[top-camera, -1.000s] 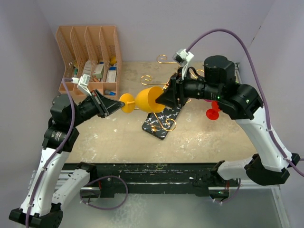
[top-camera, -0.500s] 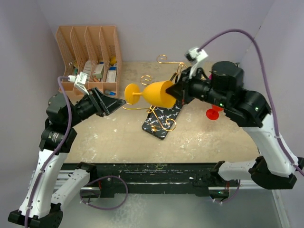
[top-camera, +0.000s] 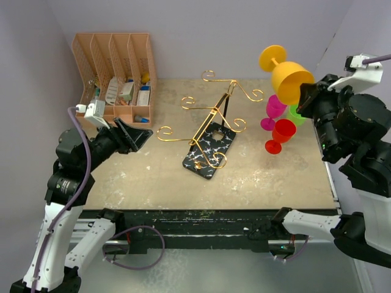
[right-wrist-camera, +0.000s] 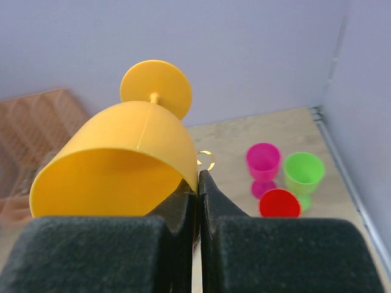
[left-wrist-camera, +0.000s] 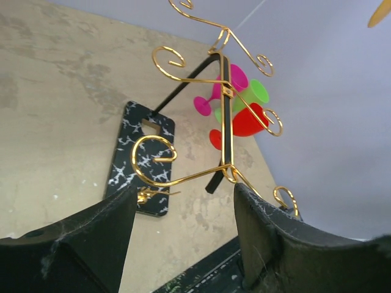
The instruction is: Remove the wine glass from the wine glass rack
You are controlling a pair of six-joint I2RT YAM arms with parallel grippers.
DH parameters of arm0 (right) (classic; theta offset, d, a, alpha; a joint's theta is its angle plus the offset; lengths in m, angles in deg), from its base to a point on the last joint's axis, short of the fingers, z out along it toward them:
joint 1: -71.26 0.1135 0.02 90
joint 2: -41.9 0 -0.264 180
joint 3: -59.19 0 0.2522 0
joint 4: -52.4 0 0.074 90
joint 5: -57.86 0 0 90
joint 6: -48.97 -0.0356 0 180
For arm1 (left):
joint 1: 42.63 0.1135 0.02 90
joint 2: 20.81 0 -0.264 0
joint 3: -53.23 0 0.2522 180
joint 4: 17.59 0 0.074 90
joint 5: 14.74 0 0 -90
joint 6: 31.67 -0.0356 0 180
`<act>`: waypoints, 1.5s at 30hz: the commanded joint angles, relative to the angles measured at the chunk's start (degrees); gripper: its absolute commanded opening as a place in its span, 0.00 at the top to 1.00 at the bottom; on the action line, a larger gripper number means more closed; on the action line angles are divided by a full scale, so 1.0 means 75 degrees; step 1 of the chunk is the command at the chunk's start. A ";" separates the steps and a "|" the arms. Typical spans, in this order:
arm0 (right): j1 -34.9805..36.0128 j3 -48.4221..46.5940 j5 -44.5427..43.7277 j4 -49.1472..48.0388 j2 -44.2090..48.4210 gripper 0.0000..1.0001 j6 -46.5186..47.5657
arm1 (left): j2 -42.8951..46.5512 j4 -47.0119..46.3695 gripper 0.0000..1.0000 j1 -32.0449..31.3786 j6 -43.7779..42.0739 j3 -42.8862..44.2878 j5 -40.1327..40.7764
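Top external: we see the right end effector point(top-camera: 303, 94) clamped on the rim of the orange wine glass point(top-camera: 292, 76). It holds the glass in the air, tipped foot-up, at about 2 o'clock from the wine glass rack point(top-camera: 211, 125) and well clear of its gold curls. We judge the lift-off done, with only the set-down left. At 3 o'clock from the rack, a pink glass point(top-camera: 275, 110), a green glass point(top-camera: 295, 113) and a red glass point(top-camera: 281, 133) stand close together on the tabletop point(top-camera: 153, 177). At 10 o'clock, the peach file organiser point(top-camera: 113, 55) holds small packets and bottles in its slots.

Left wrist: the left end effector point(left-wrist-camera: 183, 244) has its jaws apart around nothing and faces the rack, whose arms we see bare.

Right wrist: the two pads press together on the wall of the glass at its rim. The bowl is empty. Below, to the right, the three coloured glasses also look empty.
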 commanded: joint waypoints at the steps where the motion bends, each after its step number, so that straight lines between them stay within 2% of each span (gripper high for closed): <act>1: -0.0137 -0.0178 -0.1968 -0.0252 -0.0249 1.00 0.0448 | 0.0267 0.0296 0.32 0.0012 -0.0892 0.0222 0.0983; 4: -0.0192 -0.0661 -0.2521 -0.0328 -0.0533 1.00 0.0820 | 0.0423 0.0347 0.32 0.0010 -0.1094 0.0000 0.1250; 7: -0.0206 -0.1007 -0.2215 -0.0870 -0.0871 1.00 0.1411 | 0.0603 0.0330 0.32 0.0010 -0.1222 -0.0285 0.1494; 11: -0.0354 -0.2397 -0.1957 -0.0503 -0.2194 1.00 0.1854 | 0.0831 0.0371 0.32 0.0016 -0.1422 -0.0604 0.1799; 12: -0.0665 -0.2768 -0.1733 -0.0346 -0.2561 1.00 0.1910 | 0.0887 0.0425 0.32 0.0010 -0.1487 -0.0663 0.1901; 15: -0.2089 -0.3499 -0.0350 0.0061 -0.3350 1.00 0.1533 | 0.1068 0.0611 0.33 0.0010 -0.1685 -0.0832 0.2199; 18: -0.4518 -0.3601 0.2452 0.0783 -0.3712 1.00 0.0197 | 0.1246 0.0734 0.33 0.0010 -0.1849 -0.1025 0.2453; 20: -0.6064 -0.3146 0.3953 0.0965 -0.3794 1.00 -0.0545 | 0.1338 0.0859 0.33 0.0016 -0.1953 -0.1128 0.2662; 22: -0.6944 -0.2286 0.4459 0.0791 -0.3492 1.00 -0.1016 | 0.1420 0.0991 0.33 0.0017 -0.2057 -0.1194 0.2804; 27: -0.7238 -0.0498 0.3877 0.0320 -0.2045 1.00 -0.1560 | 0.1606 0.1006 0.33 0.0010 -0.2141 -0.1416 0.2996; 32: -0.7274 -0.0040 0.2958 0.1971 -0.1523 1.00 -0.2974 | 0.1653 0.0964 0.32 0.0016 -0.2128 -0.1540 0.2952; 36: -0.7274 0.0306 0.2842 0.2803 -0.0913 1.00 -0.3677 | 0.1734 0.1030 0.32 0.0016 -0.2139 -0.1530 0.2974; 41: -0.7274 0.1367 0.3528 0.3047 -0.0346 1.00 -0.4120 | 0.1846 0.1066 0.31 0.0010 -0.2128 -0.1573 0.3018; 45: -0.7291 0.2225 0.3054 0.3293 -0.0104 1.00 -0.4703 | 0.1854 0.1105 0.30 0.0010 -0.2133 -0.1566 0.3056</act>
